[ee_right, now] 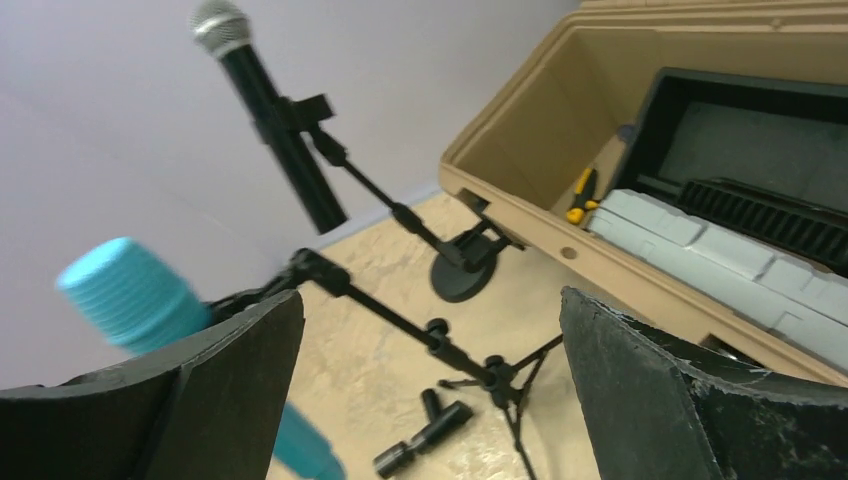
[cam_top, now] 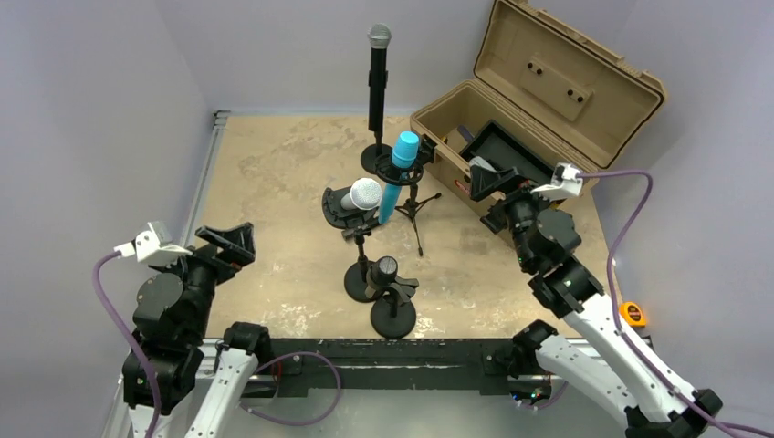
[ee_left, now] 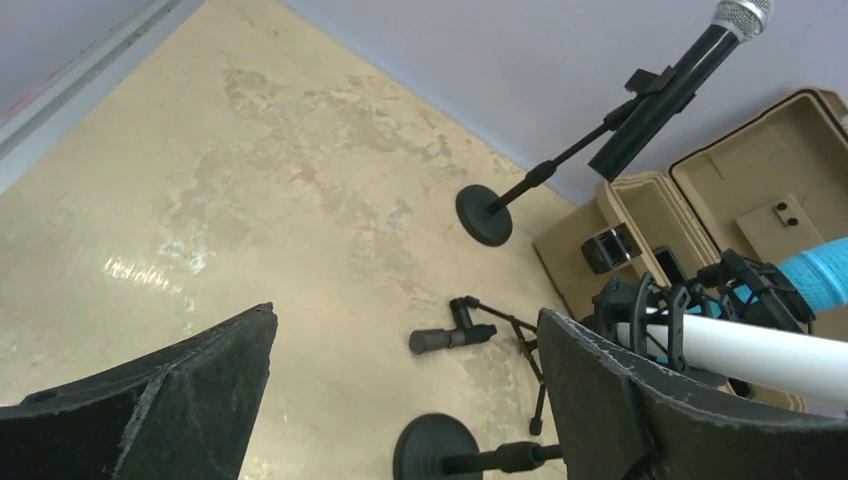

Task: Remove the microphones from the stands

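Three microphones sit on stands mid-table. A black microphone with a silver head (cam_top: 378,73) stands upright on a round-base stand at the back; it also shows in the left wrist view (ee_left: 670,90) and the right wrist view (ee_right: 275,110). A blue microphone (cam_top: 399,173) hangs in a shock mount on a tripod (ee_right: 500,375). A white microphone with a silver head (cam_top: 360,196) lies in a shock mount on a round-base stand (cam_top: 362,283). My left gripper (cam_top: 233,242) is open and empty at the left. My right gripper (cam_top: 488,182) is open and empty, right of the blue microphone.
An open tan case (cam_top: 538,109) with a black tray stands at the back right, close behind my right gripper. A short round-base stand (cam_top: 392,315) stands near the front. A loose black clip (ee_left: 455,338) lies on the table. An orange tape measure (cam_top: 632,314) lies at the right edge.
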